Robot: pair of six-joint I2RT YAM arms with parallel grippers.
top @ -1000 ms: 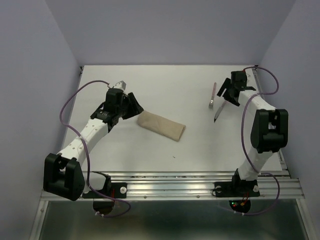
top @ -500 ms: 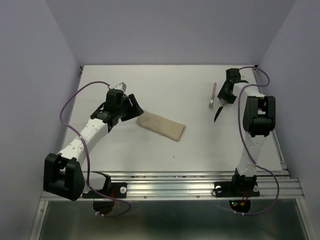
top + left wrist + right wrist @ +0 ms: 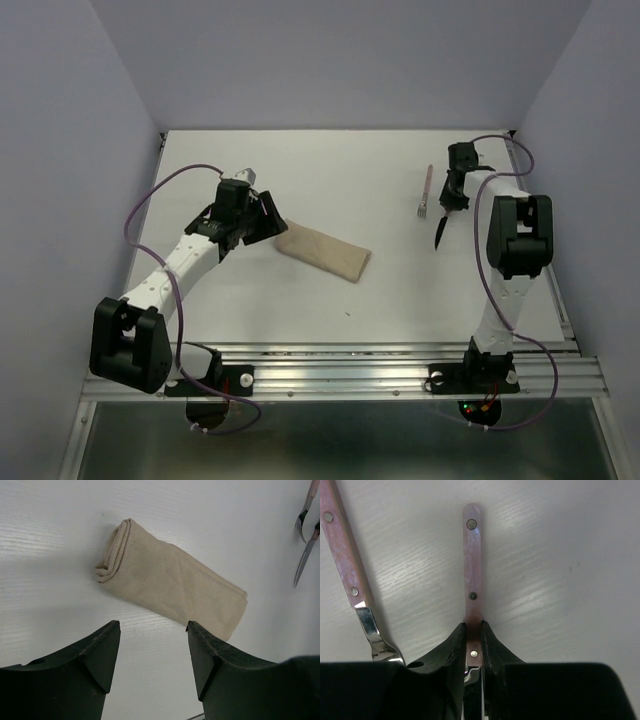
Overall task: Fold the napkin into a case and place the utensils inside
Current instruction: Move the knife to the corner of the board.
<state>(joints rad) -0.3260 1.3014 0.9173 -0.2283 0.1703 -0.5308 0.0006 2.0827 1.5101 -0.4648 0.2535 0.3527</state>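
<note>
Pictured across a white desk (image 3: 330,160), with bare surface on every side. Slants the left arm (image 3: 185,258) low, keeping the left end effector (image 3: 152,625) spread wide and empty just short of the tan case (image 3: 170,580) lying mid-desk. Rears the right arm (image 3: 515,240) up near the far right edge, clamping the right end effector (image 3: 472,630) on the pink handle of the knife (image 3: 472,555), close beside the fork (image 3: 344,555).
</note>
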